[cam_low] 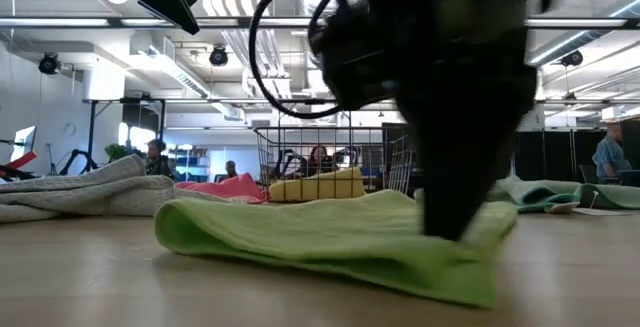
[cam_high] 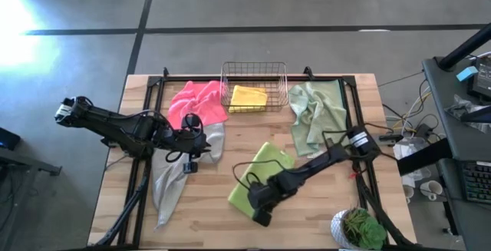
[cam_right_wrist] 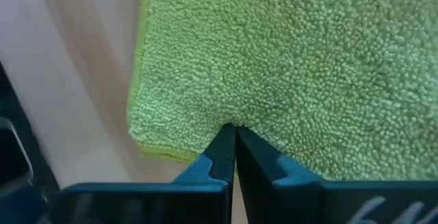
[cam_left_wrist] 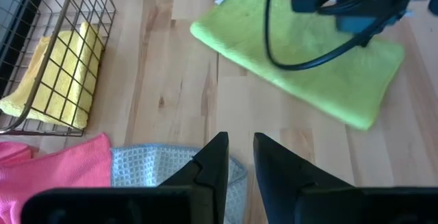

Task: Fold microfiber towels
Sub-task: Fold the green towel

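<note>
The lime green towel (cam_high: 259,176) lies folded on the table's near-middle, its near corner hidden under the right gripper (cam_right_wrist: 233,133), whose fingers pinch the cloth's edge; the right wrist view shows this. The left gripper (cam_left_wrist: 238,144), slightly parted and empty, hovers over the grey towel (cam_high: 175,176). The yellow towel (cam_high: 248,97) sits in the wire basket (cam_high: 254,68).

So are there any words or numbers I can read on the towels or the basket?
No readable text anywhere.
Lime green towel: a small white tag at one corner, too small to read.
Wire basket, yellow towel, pink towel: no writing visible.
</note>
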Tool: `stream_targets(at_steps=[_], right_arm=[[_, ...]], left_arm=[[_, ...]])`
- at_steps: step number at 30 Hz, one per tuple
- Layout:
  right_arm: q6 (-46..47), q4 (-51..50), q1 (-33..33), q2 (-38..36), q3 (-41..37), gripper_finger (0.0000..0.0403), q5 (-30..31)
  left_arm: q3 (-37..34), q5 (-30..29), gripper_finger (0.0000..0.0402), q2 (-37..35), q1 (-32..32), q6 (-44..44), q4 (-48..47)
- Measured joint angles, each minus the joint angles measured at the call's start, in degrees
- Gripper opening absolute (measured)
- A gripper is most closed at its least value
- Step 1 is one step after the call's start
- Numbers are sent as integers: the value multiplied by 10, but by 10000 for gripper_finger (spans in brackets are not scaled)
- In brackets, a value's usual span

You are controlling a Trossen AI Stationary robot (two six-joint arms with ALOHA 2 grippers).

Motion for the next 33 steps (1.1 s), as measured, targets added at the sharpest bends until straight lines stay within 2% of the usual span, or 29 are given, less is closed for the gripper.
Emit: stream_targets(at_steps=[5, 10, 15, 18, 26, 33], right_arm=[[3, -61, 36, -11, 0, 9, 2], [3, -94, 61, -27, -3, 9, 7], [2, -96, 78, -72, -5, 8, 65], [-4, -95, 94, -104, -4, 9, 118], [-2, -109, 154, -153, -10, 9, 248], [58, -113, 196, -146, -23, 36, 260]], left_arm=[[0, 8, 72, 0, 0, 0, 0], [0, 16, 114, 3, 0, -4, 1], [0, 28, 161, 7, 0, -51, 2], [1, 43, 172, 18, -8, -59, 3], [19, 46, 173, 114, -61, -12, 74], [28, 45, 173, 217, -116, -11, 179]])
